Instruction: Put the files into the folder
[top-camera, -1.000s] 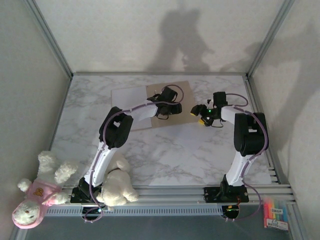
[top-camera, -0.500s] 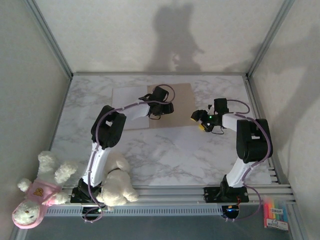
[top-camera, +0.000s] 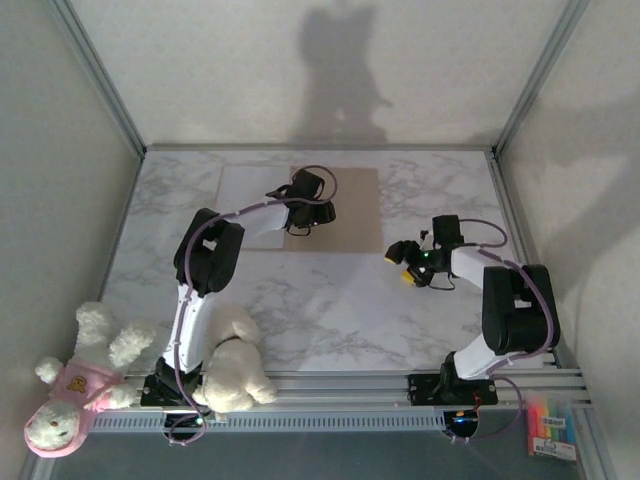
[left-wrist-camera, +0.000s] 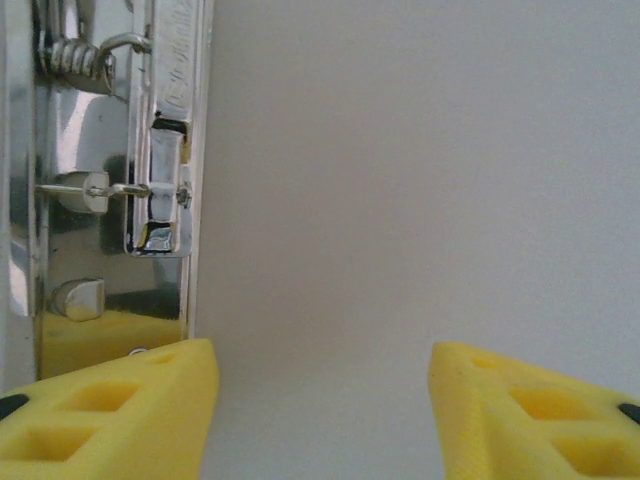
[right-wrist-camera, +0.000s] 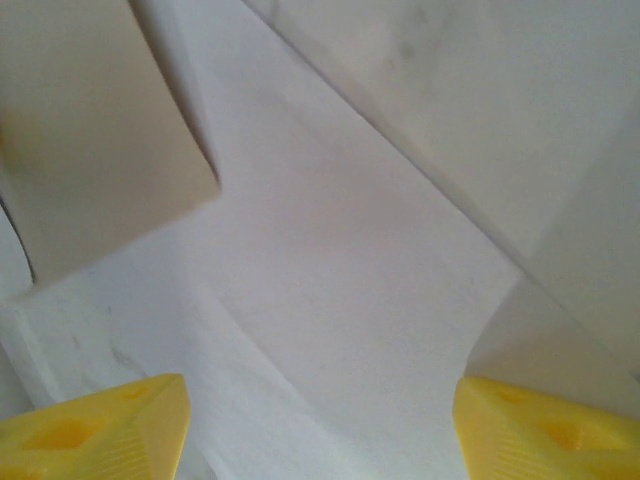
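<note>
Currently, the folder (top-camera: 350, 205) lies flat at the far middle of the worktop (top-camera: 150, 240). You see the left claw (left-wrist-camera: 320, 400) low over its left part, fingers apart and holding nothing, with a metal clip (left-wrist-camera: 150, 150) just beside one finger. The right claw (right-wrist-camera: 320, 425) hovers, fingers apart and empty, above the files (right-wrist-camera: 340, 330), white sheets lying on the worktop near a corner of the folder.

Folder (top-camera: 355, 205) partly under the left arm (top-camera: 255, 213), its metal clip (left-wrist-camera: 110, 190) partly beyond frame edge.

Tan folder (top-camera: 355, 210) lies flat far on the table, white files (right-wrist-camera: 340, 300) beside it.
</note>
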